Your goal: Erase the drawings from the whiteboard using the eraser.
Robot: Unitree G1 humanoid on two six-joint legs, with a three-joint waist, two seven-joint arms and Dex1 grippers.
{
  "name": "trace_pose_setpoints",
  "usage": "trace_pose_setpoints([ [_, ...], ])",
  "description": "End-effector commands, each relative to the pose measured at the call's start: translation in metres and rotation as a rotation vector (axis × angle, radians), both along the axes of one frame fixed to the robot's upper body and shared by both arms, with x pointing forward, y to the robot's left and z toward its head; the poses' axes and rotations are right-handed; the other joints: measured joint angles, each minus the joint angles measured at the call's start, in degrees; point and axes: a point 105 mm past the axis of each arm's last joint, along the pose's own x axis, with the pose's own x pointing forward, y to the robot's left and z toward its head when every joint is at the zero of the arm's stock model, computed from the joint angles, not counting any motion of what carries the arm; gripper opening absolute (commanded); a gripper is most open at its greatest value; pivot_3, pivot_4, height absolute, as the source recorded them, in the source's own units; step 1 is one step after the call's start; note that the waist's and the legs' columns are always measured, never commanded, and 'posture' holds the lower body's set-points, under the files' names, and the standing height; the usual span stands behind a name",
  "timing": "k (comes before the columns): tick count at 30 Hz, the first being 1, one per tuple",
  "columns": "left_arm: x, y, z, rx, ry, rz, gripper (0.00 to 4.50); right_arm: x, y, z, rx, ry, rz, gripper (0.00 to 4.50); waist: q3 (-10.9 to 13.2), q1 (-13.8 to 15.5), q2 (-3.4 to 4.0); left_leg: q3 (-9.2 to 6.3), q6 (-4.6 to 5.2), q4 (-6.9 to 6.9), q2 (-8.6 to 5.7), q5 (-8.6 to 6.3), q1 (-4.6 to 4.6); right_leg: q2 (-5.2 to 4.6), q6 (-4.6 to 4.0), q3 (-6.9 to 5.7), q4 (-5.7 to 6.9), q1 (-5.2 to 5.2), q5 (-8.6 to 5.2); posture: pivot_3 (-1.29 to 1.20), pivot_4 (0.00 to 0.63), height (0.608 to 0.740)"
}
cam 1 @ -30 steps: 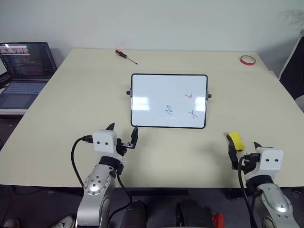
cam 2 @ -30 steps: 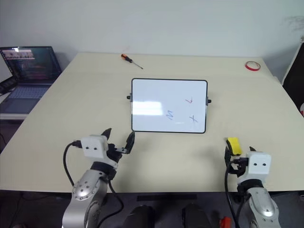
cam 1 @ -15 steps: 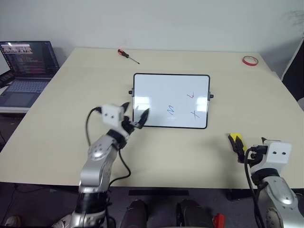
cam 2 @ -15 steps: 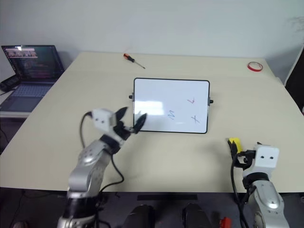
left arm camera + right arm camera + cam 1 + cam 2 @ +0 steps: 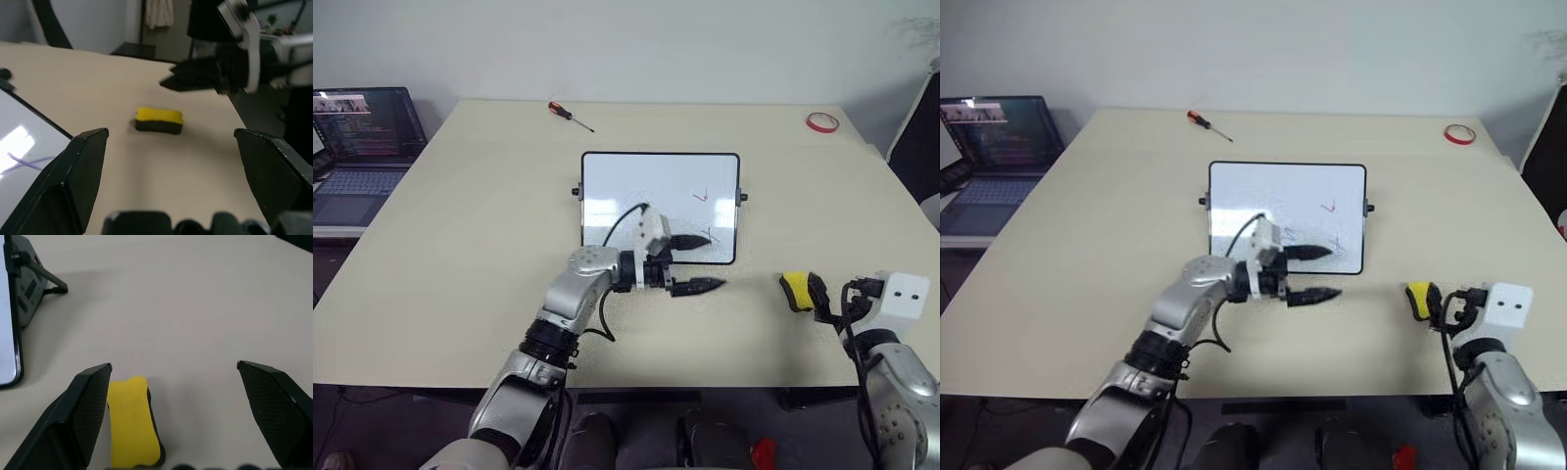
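The whiteboard (image 5: 636, 191) lies mid-table with a red tick (image 5: 702, 196) and a blue cross (image 5: 24, 159) near its right side. My left arm covers the blue squiggle. My left gripper (image 5: 715, 262) is open at the board's near right corner and points right, level, toward the eraser (image 5: 794, 291). This yellow block with a dark underside lies flat on the table, nothing gripping it. My right gripper (image 5: 174, 364) is wide open just right of the eraser (image 5: 132, 423), which rests beside one finger (image 5: 88, 406).
A laptop (image 5: 362, 137) stands off the table's left side. At the far edge lie a screwdriver (image 5: 571, 115) and a red tape ring (image 5: 822, 121). The right wrist view shows the board's folding stand (image 5: 29, 289). The eraser lies between the two grippers.
My left arm swung from the near left to the board's near right corner, its gripper turning to point right. The right gripper drew slightly right. The eraser stayed put.
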Motion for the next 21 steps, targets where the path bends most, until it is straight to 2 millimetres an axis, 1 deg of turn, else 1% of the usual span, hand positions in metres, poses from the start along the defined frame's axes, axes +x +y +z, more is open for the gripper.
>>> trace_pose_setpoints([
  [1, -0.004, -0.008, 0.003, 0.037, -0.086, -0.087, 4.50, 0.008, 0.002, 0.015, 0.006, -0.043, 0.012, 4.49, 0.0, 0.0, 0.00, -0.01, 0.00, 0.00, 0.01, 0.00, 0.00, 0.00, 0.00, 0.00, 0.00, 0.00, 0.00, 0.00, 0.150, 0.740],
  [3, -0.004, -0.009, -0.002, 0.065, -0.118, -0.097, 4.50, 0.014, 0.007, 0.016, 0.011, -0.043, 0.033, 4.49, 0.0, 0.0, 0.00, 0.01, 0.00, 0.00, 0.01, 0.00, -0.01, 0.00, 0.00, 0.02, 0.00, -0.01, 0.00, 0.00, 0.150, 0.740],
  [7, 0.001, -0.007, -0.002, 0.065, -0.148, -0.073, 4.50, 0.020, 0.014, 0.014, 0.021, -0.034, 0.062, 4.49, 0.0, 0.1, 0.01, -0.01, 0.04, 0.00, 0.03, -0.02, -0.03, 0.00, 0.00, 0.03, -0.01, -0.02, 0.00, 0.00, 0.150, 0.740],
  [10, 0.005, -0.006, 0.001, 0.054, -0.161, -0.044, 4.50, 0.023, 0.022, 0.006, 0.031, -0.005, 0.098, 4.49, 0.0, 0.1, 0.00, 0.00, 0.07, 0.00, 0.06, -0.04, -0.05, 0.00, -0.01, 0.03, -0.01, -0.03, 0.01, 0.00, 0.150, 0.740],
  [14, 0.004, -0.003, 0.001, 0.051, -0.164, -0.032, 4.50, 0.019, 0.029, -0.007, 0.039, 0.037, 0.127, 4.49, 0.0, 0.1, 0.00, -0.01, 0.07, 0.01, 0.09, -0.04, -0.05, -0.01, 0.00, 0.03, -0.01, -0.03, 0.00, 0.00, 0.150, 0.740],
  [18, 0.005, 0.000, 0.002, 0.054, -0.164, -0.017, 4.50, 0.015, 0.031, -0.021, 0.035, 0.092, 0.151, 4.49, 0.0, 0.1, 0.01, 0.00, 0.08, 0.01, 0.10, -0.05, -0.05, -0.01, 0.00, 0.03, -0.01, -0.03, 0.00, 0.00, 0.150, 0.740],
  [21, 0.006, 0.002, 0.003, 0.052, -0.163, -0.009, 4.50, 0.015, 0.031, -0.026, 0.034, 0.104, 0.152, 4.49, 0.0, 0.0, 0.01, 0.00, 0.08, 0.01, 0.10, -0.05, -0.04, -0.02, 0.00, 0.03, 0.00, -0.03, 0.00, 0.00, 0.150, 0.740],
])
